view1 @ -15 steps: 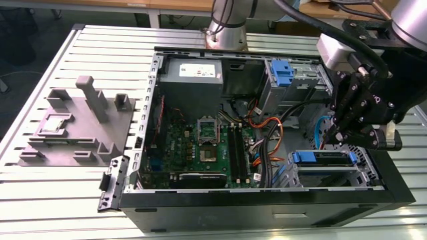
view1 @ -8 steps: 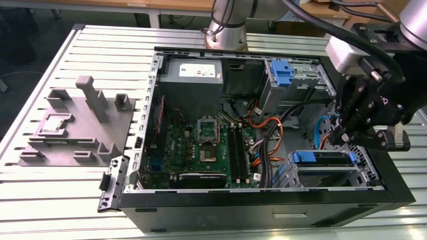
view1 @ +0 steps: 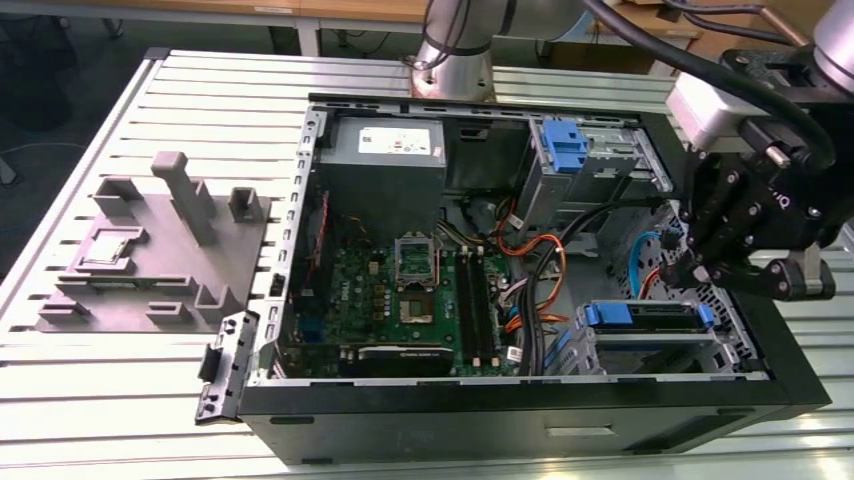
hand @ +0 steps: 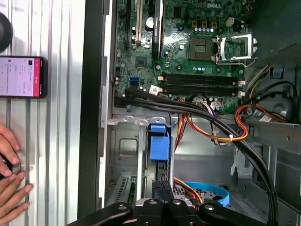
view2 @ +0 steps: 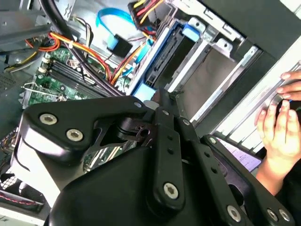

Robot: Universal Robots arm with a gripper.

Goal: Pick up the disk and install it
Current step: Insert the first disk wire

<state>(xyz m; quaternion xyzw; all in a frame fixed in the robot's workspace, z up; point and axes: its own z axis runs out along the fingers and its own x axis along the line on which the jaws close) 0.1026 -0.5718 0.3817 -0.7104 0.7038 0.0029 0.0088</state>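
High and off to one side, the exterior view looks down on the whole open computer case [view1: 534, 400]. The first wrist view stares straight down, close over the motherboard [hand: 188, 52]. The second wrist view peers past the gripper [view2: 157, 101] (steeply tilted); both catch that board.
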